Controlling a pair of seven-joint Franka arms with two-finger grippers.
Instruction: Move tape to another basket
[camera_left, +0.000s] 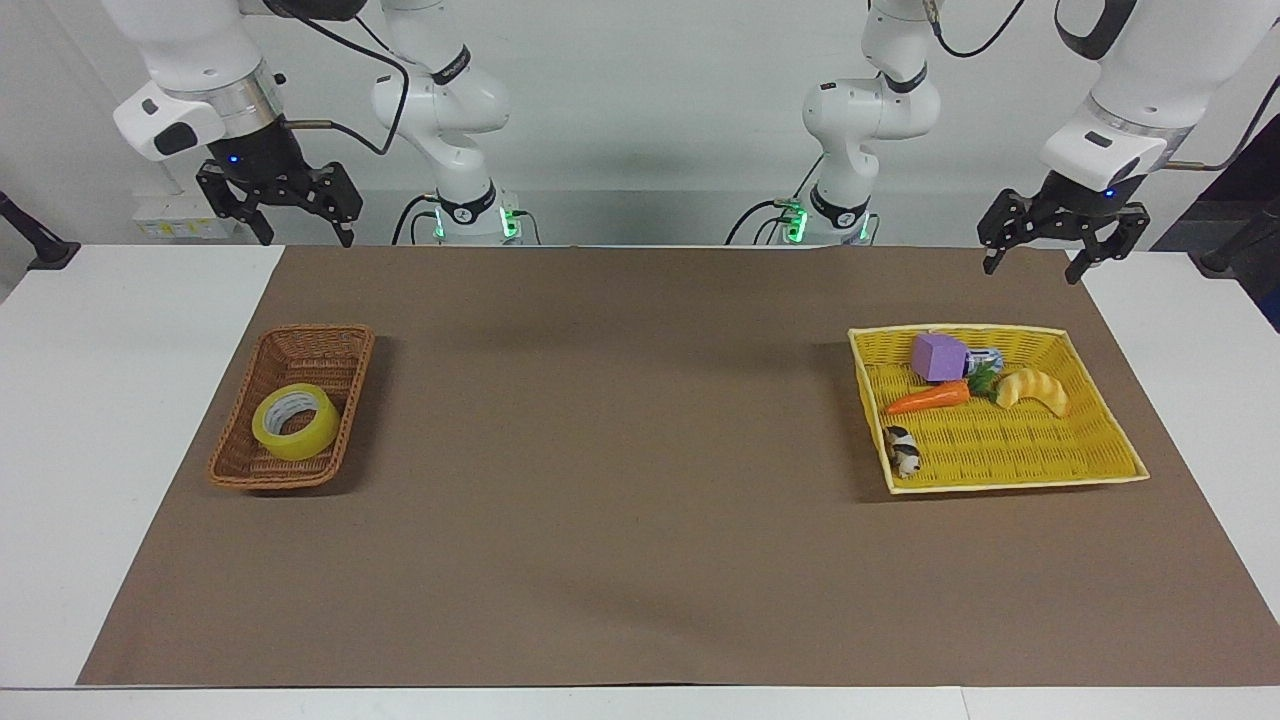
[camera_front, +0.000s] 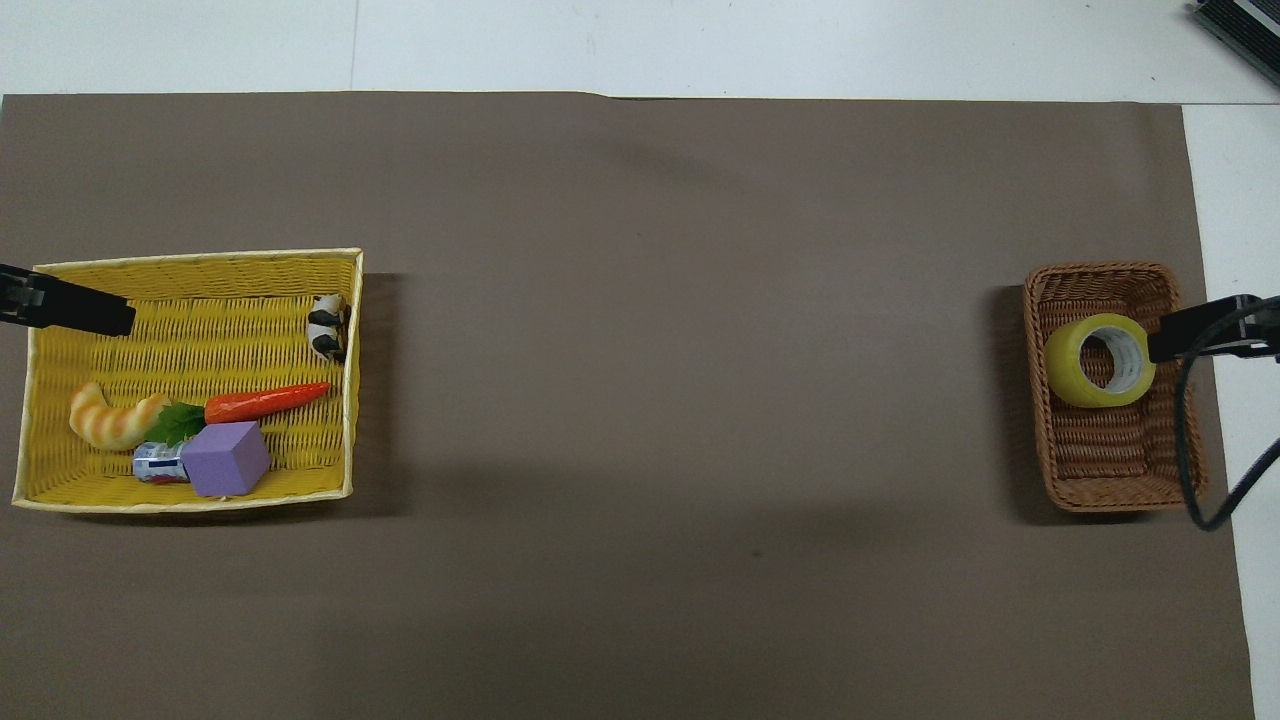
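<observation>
The yellow tape roll (camera_left: 295, 421) lies flat in the dark brown wicker basket (camera_left: 316, 346) at the right arm's end of the table, around the middle of the table's depth. It also shows in the overhead view (camera_front: 1099, 359), as does the basket (camera_front: 1110, 480). My right gripper (camera_left: 305, 236) hangs open and empty high in the air over that end of the table, well above the tape. My left gripper (camera_left: 1032, 270) hangs open and empty in the air over the left arm's end, above the yellow tray.
A bright yellow woven tray (camera_left: 1010, 472) at the left arm's end holds a purple cube (camera_left: 938, 356), a toy carrot (camera_left: 928, 397), a croissant toy (camera_left: 1035, 388), a small can and a black-and-white figure (camera_left: 904, 451). A brown mat (camera_left: 620, 450) covers the table.
</observation>
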